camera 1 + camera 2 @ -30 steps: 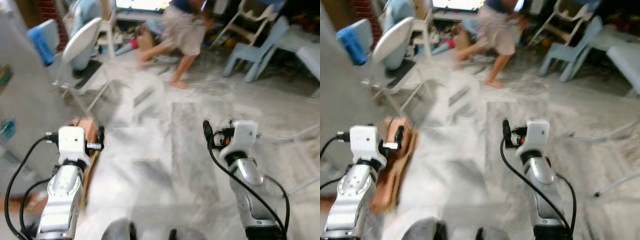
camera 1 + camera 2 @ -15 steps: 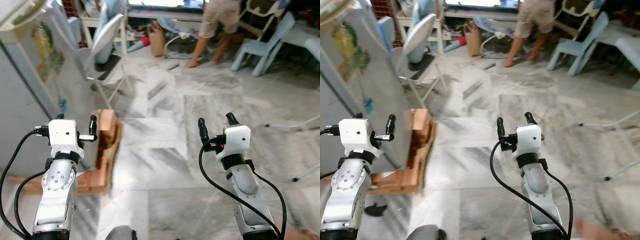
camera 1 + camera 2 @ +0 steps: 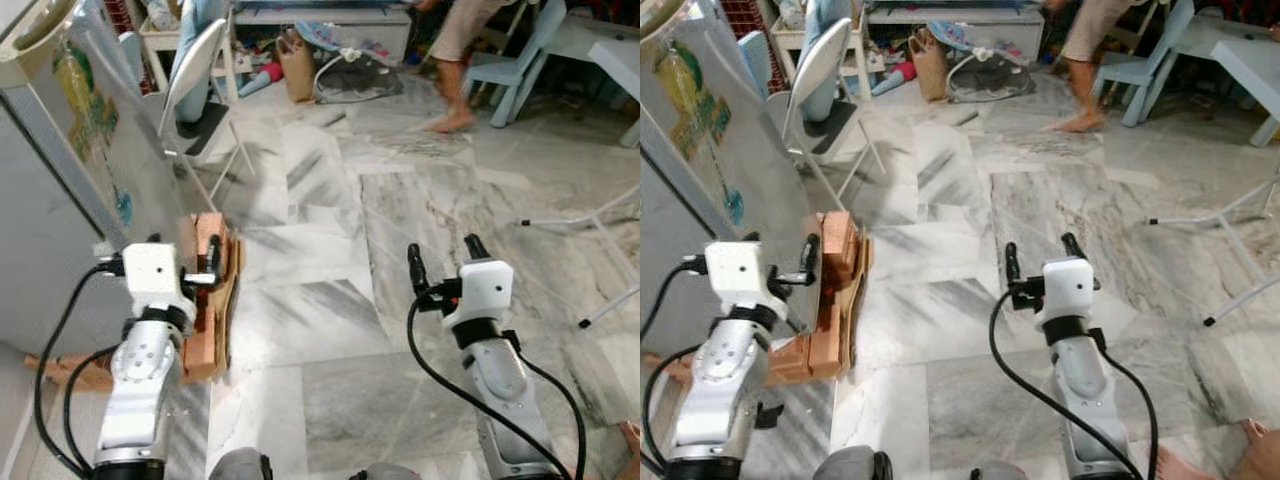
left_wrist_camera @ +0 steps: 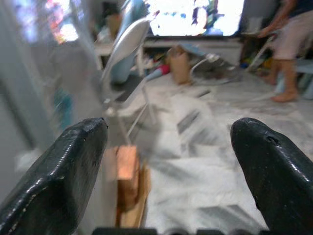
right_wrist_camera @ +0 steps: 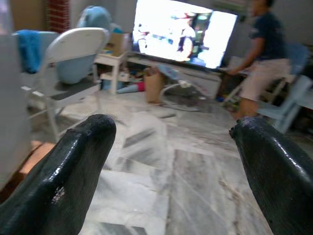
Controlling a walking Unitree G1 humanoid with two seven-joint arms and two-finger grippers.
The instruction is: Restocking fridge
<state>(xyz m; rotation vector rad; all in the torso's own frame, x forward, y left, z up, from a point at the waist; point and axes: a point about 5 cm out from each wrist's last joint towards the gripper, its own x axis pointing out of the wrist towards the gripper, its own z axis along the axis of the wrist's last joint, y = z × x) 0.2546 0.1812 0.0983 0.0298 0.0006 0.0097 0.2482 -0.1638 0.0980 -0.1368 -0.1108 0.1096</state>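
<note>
Fridge (image 3: pixel 60 190) is our landmark: its grey side, with colourful stickers, stands at our left, and we have nothing in either claw to stock it with. Our left claw (image 3: pixel 205 265) hangs close beside the fridge with its fingers apart and empty; our right claw (image 3: pixel 443 262) is held out over the bare marble floor (image 3: pixel 330 230), well away from the fridge, its fingers apart and empty too. We cannot see the fridge door or any goods to load, so we judge the task to be at its approach stage. The main risk, as we read it, is the left arm brushing the fridge wall as we turn toward it, since the arm is already so near. At the foot of the fridge lies a stack of wooden blocks and cardboard (image 3: pixel 210 300), just beside our left arm, and a step that way could catch a foot or shove the stack. Beyond the fridge stands a white folding chair (image 3: pixel 195 85), which narrows the way past. Farther off, well apart from the fridge, a person (image 3: pixel 465 50) walks barefoot near pale blue chairs (image 3: pixel 525 55), and might cross our path.
</note>
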